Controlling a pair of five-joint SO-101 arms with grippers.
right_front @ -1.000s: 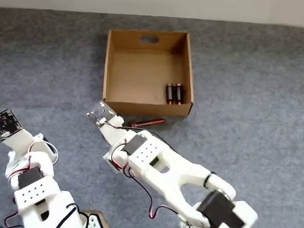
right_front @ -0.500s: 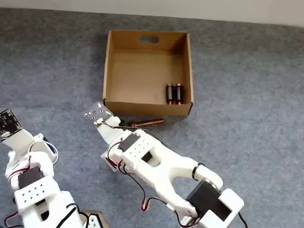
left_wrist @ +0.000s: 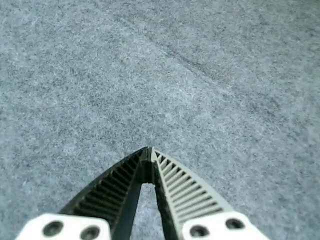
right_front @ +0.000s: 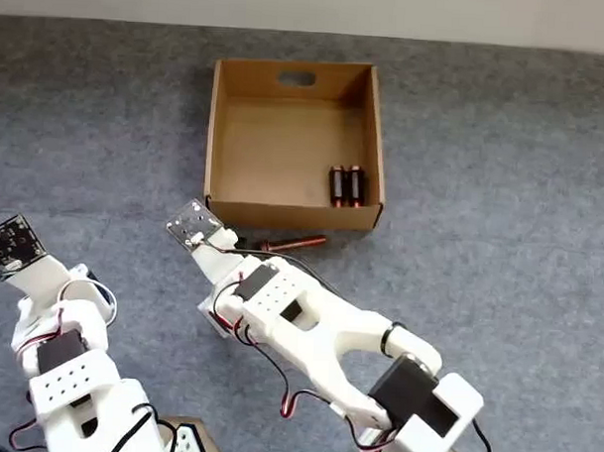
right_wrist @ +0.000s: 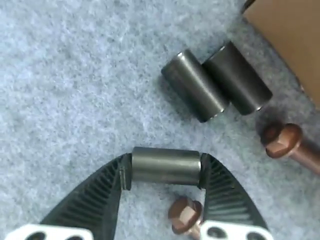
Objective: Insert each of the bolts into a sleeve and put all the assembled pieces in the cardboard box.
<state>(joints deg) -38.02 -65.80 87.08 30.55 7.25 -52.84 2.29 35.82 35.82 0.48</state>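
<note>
Right arm (right_front: 313, 326) nearly still — tool (right_wrist: 165, 169) clamps sleeve (right_wrist: 165, 164), one bolt (right_wrist: 183, 215) half-hidden.

From high up, fixed, looking steeply down on grey carpet (right_front: 502, 193), both arms and the cardboard box (right_front: 292, 217). From the left wrist, close along the left gripper (left_wrist: 149, 154) onto bare carpet. From the right wrist, very near, past the right gripper (right_wrist: 165, 167) and its sleeve (right_wrist: 150, 165); shared with the high view, seemingly, the carpet strip before the box.
</note>
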